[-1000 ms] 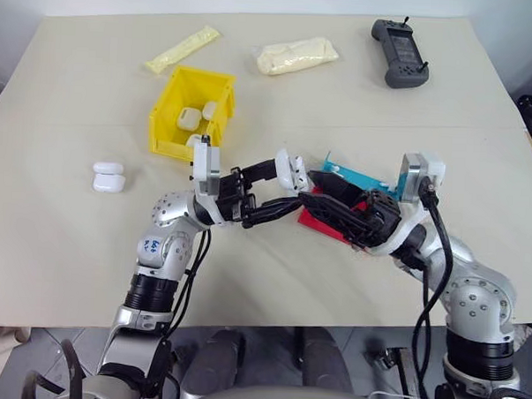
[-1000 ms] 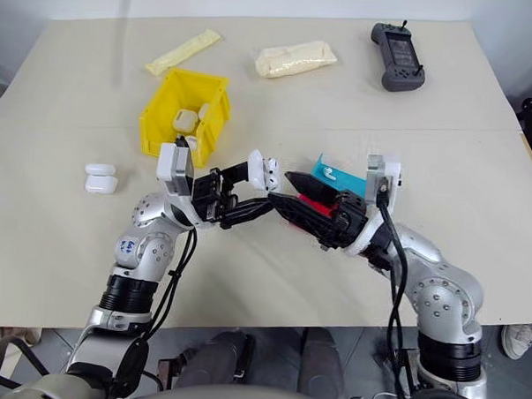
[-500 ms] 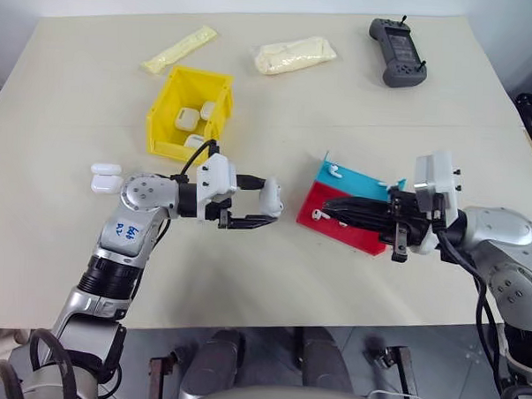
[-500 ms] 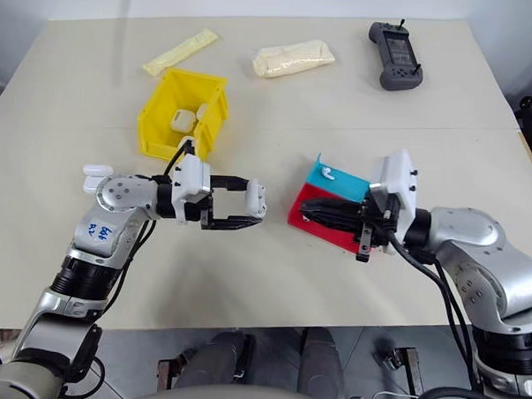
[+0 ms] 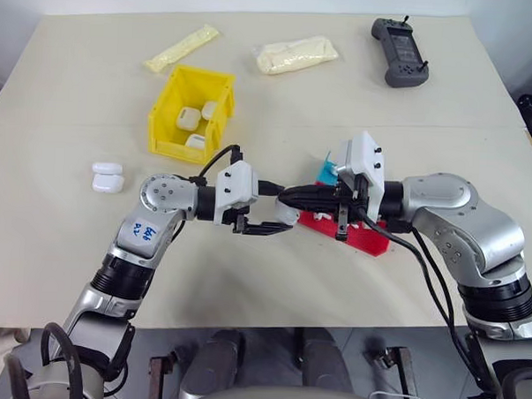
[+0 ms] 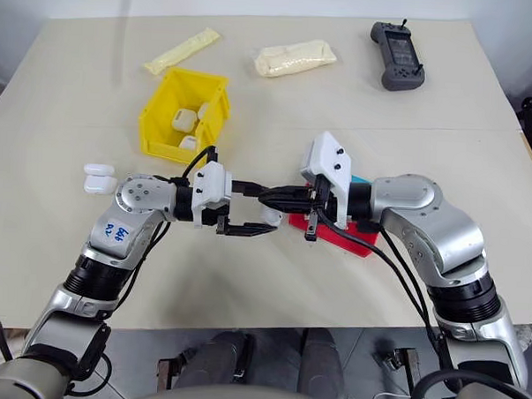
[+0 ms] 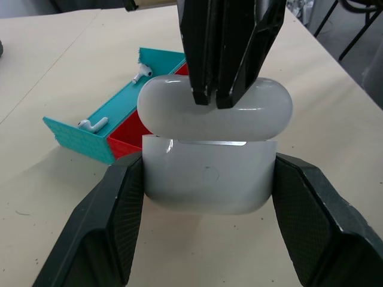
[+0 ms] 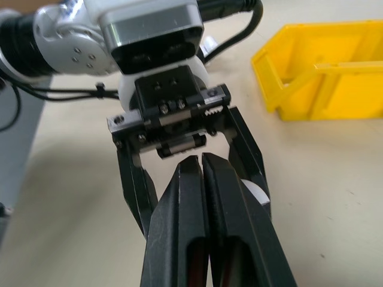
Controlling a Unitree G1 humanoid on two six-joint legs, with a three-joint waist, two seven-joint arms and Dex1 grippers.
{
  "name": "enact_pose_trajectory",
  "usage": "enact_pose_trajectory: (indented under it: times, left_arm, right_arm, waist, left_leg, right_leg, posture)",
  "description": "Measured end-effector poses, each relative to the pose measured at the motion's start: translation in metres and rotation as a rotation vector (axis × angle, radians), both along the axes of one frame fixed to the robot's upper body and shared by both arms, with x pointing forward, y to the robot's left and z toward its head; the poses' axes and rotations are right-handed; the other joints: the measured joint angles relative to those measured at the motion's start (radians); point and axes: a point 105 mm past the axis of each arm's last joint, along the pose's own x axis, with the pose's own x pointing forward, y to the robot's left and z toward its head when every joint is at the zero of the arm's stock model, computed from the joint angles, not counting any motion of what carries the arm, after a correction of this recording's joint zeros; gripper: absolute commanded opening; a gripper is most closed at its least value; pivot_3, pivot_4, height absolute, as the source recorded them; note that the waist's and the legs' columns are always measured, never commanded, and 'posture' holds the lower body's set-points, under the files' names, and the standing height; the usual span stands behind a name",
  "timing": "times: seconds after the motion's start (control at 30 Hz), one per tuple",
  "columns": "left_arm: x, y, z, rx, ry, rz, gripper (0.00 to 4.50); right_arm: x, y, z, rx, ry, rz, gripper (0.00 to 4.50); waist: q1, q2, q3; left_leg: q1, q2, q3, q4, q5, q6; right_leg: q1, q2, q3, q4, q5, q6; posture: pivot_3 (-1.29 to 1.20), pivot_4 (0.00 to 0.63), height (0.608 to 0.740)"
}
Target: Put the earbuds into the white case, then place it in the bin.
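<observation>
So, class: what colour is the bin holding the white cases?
Bright yellow bin, clearest in the left eye view.

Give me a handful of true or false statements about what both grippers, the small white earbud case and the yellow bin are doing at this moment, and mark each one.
1. The left gripper is clamped on the small glossy white earbud case. True.
2. The right gripper has its black fingers spread wide. False: they are pressed together, with their tips on the case's lid.
3. The bright yellow plastic bin holds nothing. False: several white cases lie inside it.
4. A small white earbud lies on the teal part of the red-and-blue tray. True.
5. The held case sits inside the bin. False: it is held above the table, beside the tray, apart from the bin.
</observation>
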Motion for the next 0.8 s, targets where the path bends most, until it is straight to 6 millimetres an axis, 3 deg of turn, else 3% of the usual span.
enact_pose_trajectory:
  times: [0.1,0.2,0.3,0.37,0.5,0.73,0.8]
  left_arm:
    - [0.0,0.003,-0.002,0.0,0.005,0.008,2.78]
    - [-0.004,0.003,0.009,-0.05,-0.028,-0.005,2.78]
    - [-0.005,0.005,0.015,-0.087,-0.03,-0.007,2.78]
    - [-0.012,0.01,0.012,-0.122,-0.011,-0.007,2.78]
    - [-0.013,0.037,0.002,-0.166,0.038,0.113,2.78]
    - [0.005,0.094,0.016,-0.376,0.07,0.489,2.78]
    - [0.011,0.11,0.024,-0.447,0.073,0.592,2.78]
  right_arm:
    - [0.003,-0.019,-0.015,-0.035,0.038,-0.055,0.09]
    - [0.004,-0.047,-0.033,-0.069,0.103,-0.135,0.09]
    - [0.002,-0.056,-0.031,-0.04,0.096,-0.149,0.26]
    - [-0.003,-0.066,-0.023,0.028,0.071,-0.179,0.67]
    - [-0.018,-0.084,-0.012,0.115,0.012,-0.216,1.99]
    - [-0.028,-0.093,0.007,0.189,-0.108,-0.255,4.34]
    - [-0.03,-0.094,0.006,0.189,-0.117,-0.265,4.48]
  waist:
    - [0.002,0.0,0.0]
    - [0.005,-0.001,0.0]
    - [0.002,-0.001,0.0]
    - [-0.002,-0.001,0.0]
    - [0.001,-0.001,0.0]
    - [0.011,-0.001,0.0]
    - [0.017,-0.001,0.0]
  left_leg:
    - [0.0,-0.001,0.0,0.0,0.0,0.0]
    - [0.0,-0.001,0.0,0.001,0.0,0.0]
    - [0.0,0.0,0.001,0.0,0.0,0.0]
    - [0.001,0.001,0.001,-0.001,0.0,0.0]
    - [0.001,0.001,0.001,0.0,0.0,0.0]
    - [0.001,0.001,0.001,0.0,0.0,0.0]
    - [0.001,0.001,0.001,0.0,0.0,0.0]
  right_leg:
    - [0.0,-0.001,0.0,0.0,0.0,0.0]
    - [0.0,-0.001,0.0,0.0,0.0,0.0]
    - [0.0,0.0,0.0,0.0,0.0,0.0]
    - [0.0,0.001,0.001,0.0,0.0,0.0]
    - [0.0,0.0,0.001,0.0,0.0,0.0]
    - [0.0,0.0,0.001,0.001,0.0,0.0]
    - [0.001,0.0,0.001,0.001,0.0,0.0]
  posture:
    - [0.0,0.15,0.74]
    - [0.0,0.15,0.74]
    - [0.0,0.15,0.74]
    - [0.0,0.15,0.74]
    - [0.0,0.15,0.74]
    - [0.0,0.15,0.74]
    - [0.0,0.15,0.74]
